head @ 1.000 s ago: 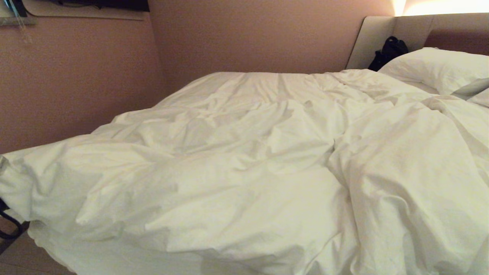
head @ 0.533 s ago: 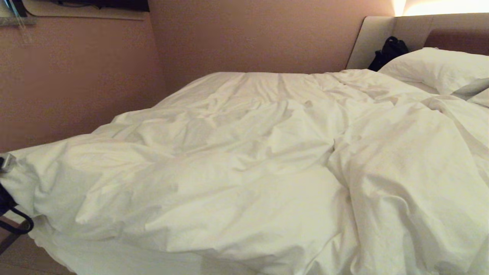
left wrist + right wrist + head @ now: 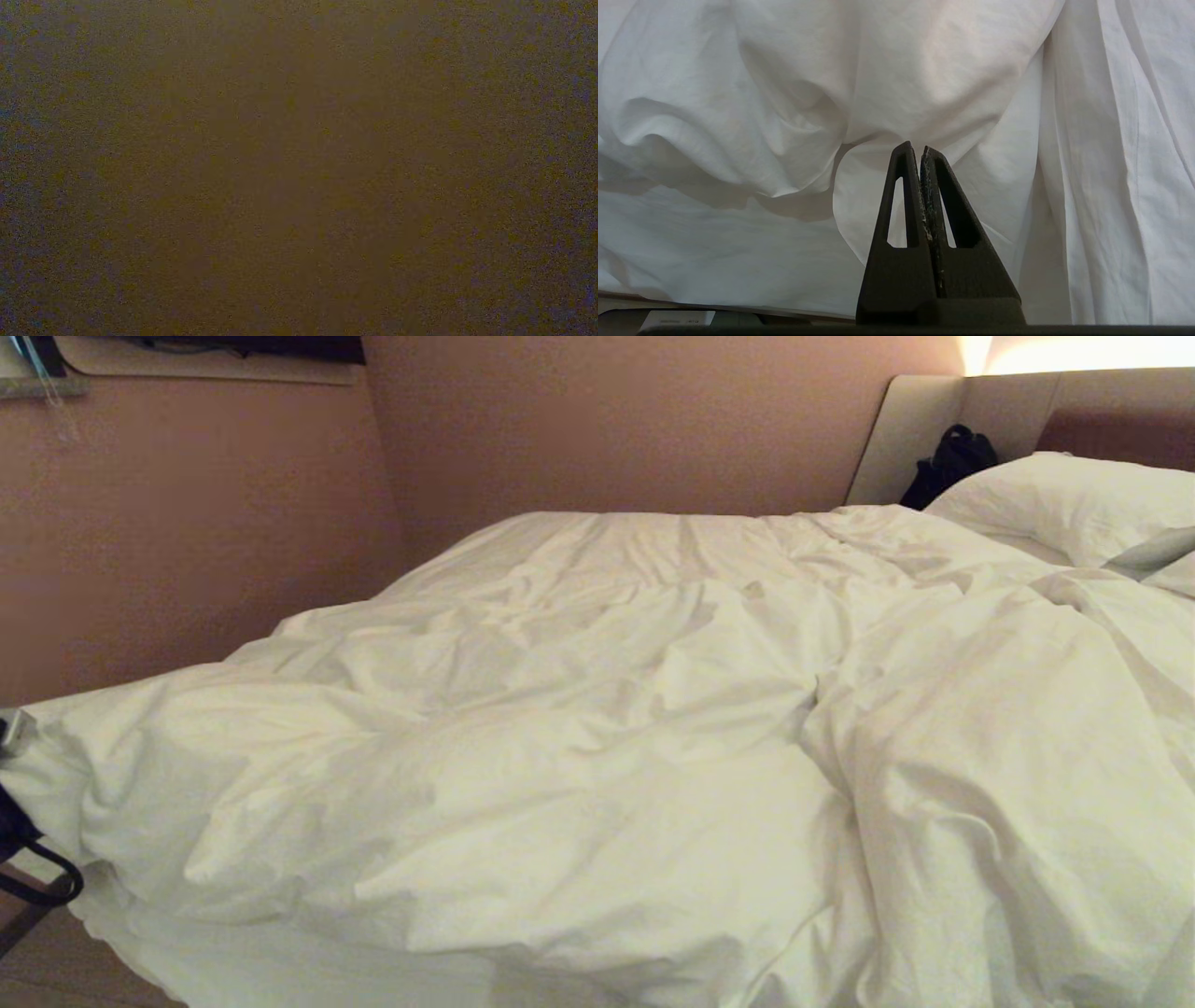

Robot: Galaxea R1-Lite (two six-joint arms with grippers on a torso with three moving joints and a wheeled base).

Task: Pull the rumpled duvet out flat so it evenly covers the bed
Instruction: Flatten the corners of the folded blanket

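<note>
One rumpled duvet covering bed

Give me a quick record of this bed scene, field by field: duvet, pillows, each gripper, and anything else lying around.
duvet: thick white creased quilt, rumpled, bunched in folds over the wide low bed
pillows: plump white pillow at the padded beige headboard
left gripper: at the duvet's left corner, mostly out of frame; its wrist view is dark
right gripper: shut, empty, pointing at hanging duvet folds
other: black bag against the headboard
</note>
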